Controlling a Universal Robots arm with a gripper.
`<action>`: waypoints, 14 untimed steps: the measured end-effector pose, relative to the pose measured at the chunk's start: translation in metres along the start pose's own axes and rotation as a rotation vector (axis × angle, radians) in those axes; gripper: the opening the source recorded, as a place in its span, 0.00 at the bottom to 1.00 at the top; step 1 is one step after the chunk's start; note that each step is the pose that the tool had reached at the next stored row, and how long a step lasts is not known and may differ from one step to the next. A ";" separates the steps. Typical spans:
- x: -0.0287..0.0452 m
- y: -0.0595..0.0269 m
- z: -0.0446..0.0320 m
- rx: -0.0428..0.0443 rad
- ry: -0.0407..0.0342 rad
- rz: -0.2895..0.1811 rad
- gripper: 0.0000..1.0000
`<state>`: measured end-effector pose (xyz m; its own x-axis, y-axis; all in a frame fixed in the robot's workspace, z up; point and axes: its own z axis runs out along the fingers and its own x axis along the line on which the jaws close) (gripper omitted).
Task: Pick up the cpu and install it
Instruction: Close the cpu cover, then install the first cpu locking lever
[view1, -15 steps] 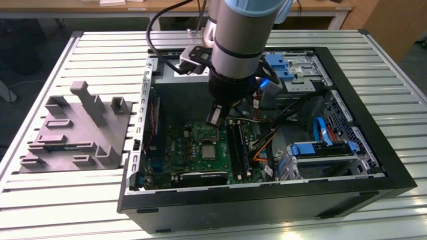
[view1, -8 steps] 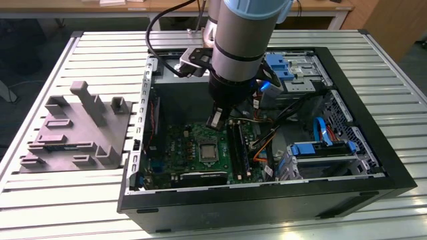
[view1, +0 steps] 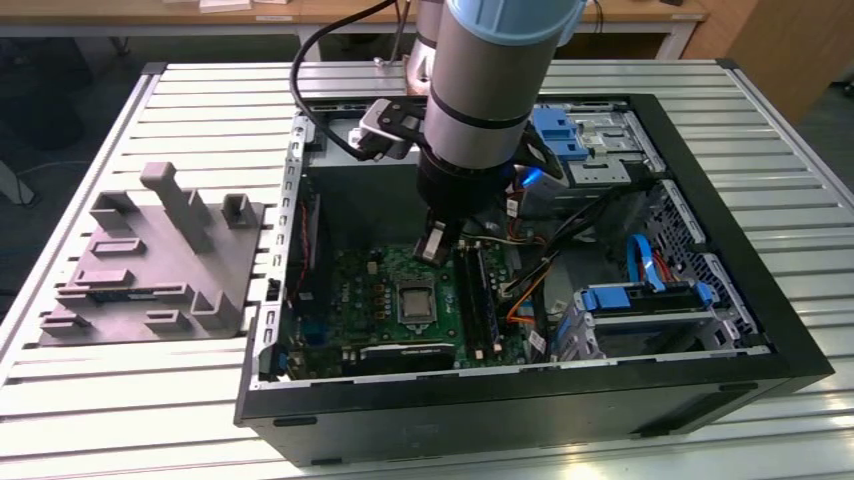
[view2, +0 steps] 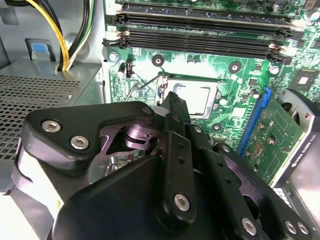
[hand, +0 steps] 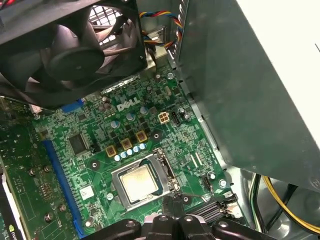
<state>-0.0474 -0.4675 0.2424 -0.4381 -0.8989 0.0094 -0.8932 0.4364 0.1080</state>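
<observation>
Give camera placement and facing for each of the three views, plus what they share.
Exterior view: off the arm, above, looking down at the open computer case and grey tray; the arm shows.
Second wrist view: on the arm, looking past the gripper at the motherboard.
First wrist view: on the arm, looking down at the motherboard.
Shared: the cpu in its socket.

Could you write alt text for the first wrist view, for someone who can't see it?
A silvery square cpu sits in its socket on a green motherboard, seen from above inside a computer case. The black gripper hangs close beside the socket; a black cooling fan and a grey metal box flank the board.
</observation>
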 end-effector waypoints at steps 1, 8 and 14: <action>0.0000 0.0000 0.0000 0.0000 0.0000 0.000 0.11; 0.0000 -0.0001 0.0000 0.0000 0.0001 -0.001 0.11; -0.0011 0.0002 0.0002 0.0000 0.0000 -0.001 0.11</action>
<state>-0.0472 -0.4665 0.2422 -0.4370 -0.8994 0.0093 -0.8938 0.4354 0.1080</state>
